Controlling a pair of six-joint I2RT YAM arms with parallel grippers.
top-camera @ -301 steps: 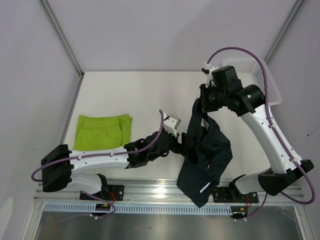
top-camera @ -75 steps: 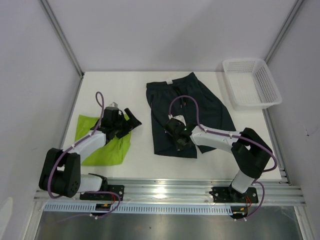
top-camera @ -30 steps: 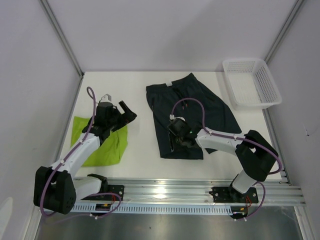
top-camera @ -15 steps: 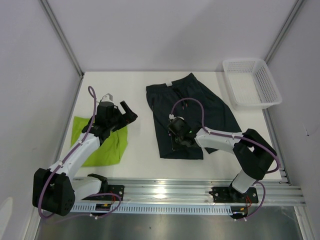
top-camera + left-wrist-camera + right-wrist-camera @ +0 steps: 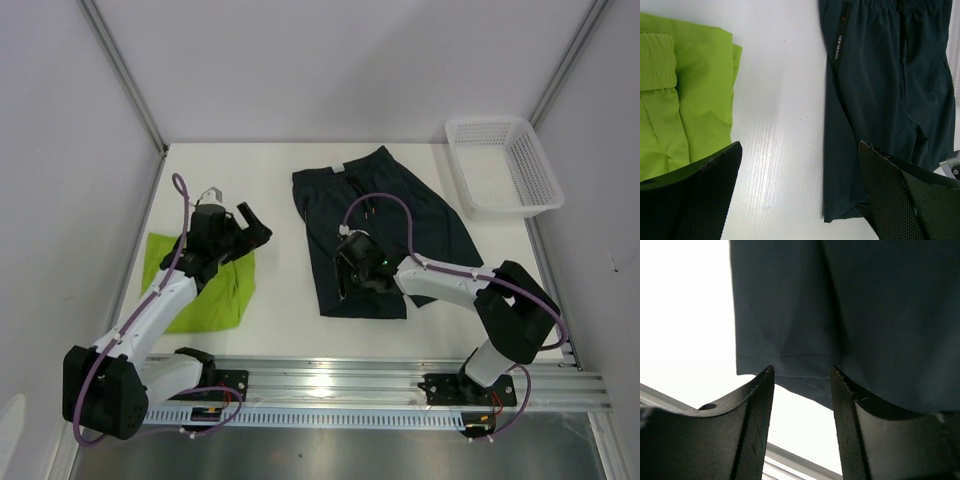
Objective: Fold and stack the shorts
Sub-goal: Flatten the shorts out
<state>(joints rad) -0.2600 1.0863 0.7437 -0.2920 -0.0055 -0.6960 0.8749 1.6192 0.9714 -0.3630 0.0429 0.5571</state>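
The dark navy-teal shorts [image 5: 385,215] lie spread flat mid-table, waistband at the far side. The lime green shorts [image 5: 200,285] lie folded at the near left. My right gripper [image 5: 347,288] hovers low over the navy pair's near left leg hem. In the right wrist view it [image 5: 802,369] is open, with the hem [image 5: 790,367] just beyond the tips and nothing between them. My left gripper [image 5: 255,225] stands wide open above the bare table between the two pairs. Its wrist view shows the green shorts [image 5: 685,100] on the left and the navy shorts [image 5: 880,90] on the right.
A white mesh basket [image 5: 505,165] stands at the far right corner. The table's near edge with a metal rail [image 5: 330,385] runs just below the navy hem. Grey walls enclose the left, back and right sides.
The right gripper has come down and let go of the navy shorts. The left arm has moved away to the left, and the navy shorts, held up before, now lie flat.
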